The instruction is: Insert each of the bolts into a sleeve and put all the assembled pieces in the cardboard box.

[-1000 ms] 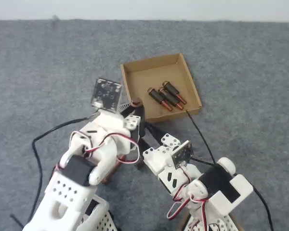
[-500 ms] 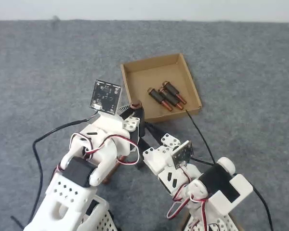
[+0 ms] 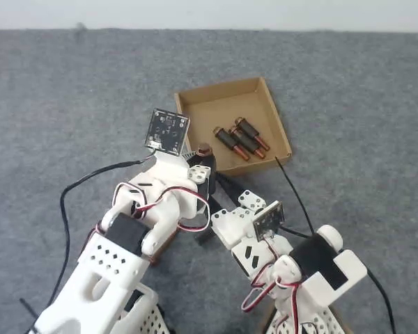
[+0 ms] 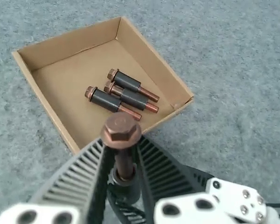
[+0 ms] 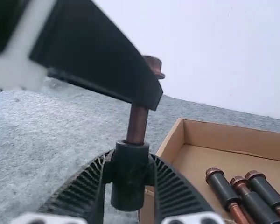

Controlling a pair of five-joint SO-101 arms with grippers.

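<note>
Left gripper (image 4: 122,145) jaws clenched on bolt (image 4: 122,129) just under hex head, beside cardboard box (image 4: 70,44). Right gripper (image 5: 129,189) jaws grasping sleeve (image 5: 129,170), bolt tip inside it. Stiff metal, probably slick, so I'd hold bare shank and sleeve middle. Three assembled pieces (image 4: 123,93) in box.

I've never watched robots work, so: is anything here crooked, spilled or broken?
Nothing stands out. Three assembled pieces lie side by side in the cardboard box; the left gripper holds a bolt in the sleeve gripped by the right gripper.
</note>
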